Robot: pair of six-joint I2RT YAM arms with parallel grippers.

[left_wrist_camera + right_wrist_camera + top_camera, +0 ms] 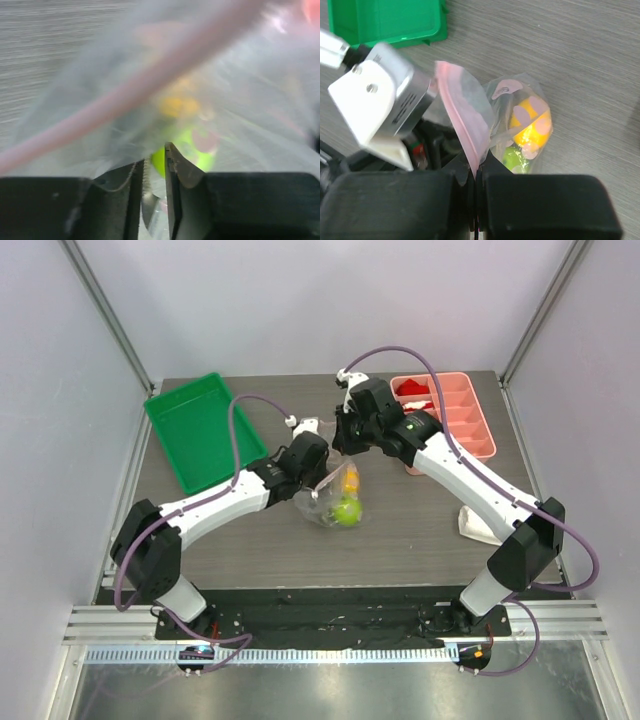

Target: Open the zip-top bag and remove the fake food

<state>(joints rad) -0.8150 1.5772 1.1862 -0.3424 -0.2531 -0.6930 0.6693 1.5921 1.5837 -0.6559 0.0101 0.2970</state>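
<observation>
The zip-top bag point(328, 502) hangs crumpled over the table's middle, held up by my right gripper. Inside are the lime green fruit point(347, 512) and the yellow-orange fruit point(350, 481). My left gripper point(317, 472) is slightly open at a fold of the clear plastic point(150, 195); the pink zip strip point(130, 95) runs slantwise in front of it, with the green fruit point(192, 150) just beyond the jaws. My right gripper point(345, 448) is shut on the pink zip strip point(462, 117) at the bag's mouth. Below it are the yellow-orange fruit point(532, 125) and the green fruit point(515, 159).
A green tray point(200, 430) stands at the back left and shows in the right wrist view point(385, 20). A pink compartment tray point(465, 420) with red-and-white toy pieces point(412, 390) stands at the back right. A white object point(475, 528) lies by the right arm.
</observation>
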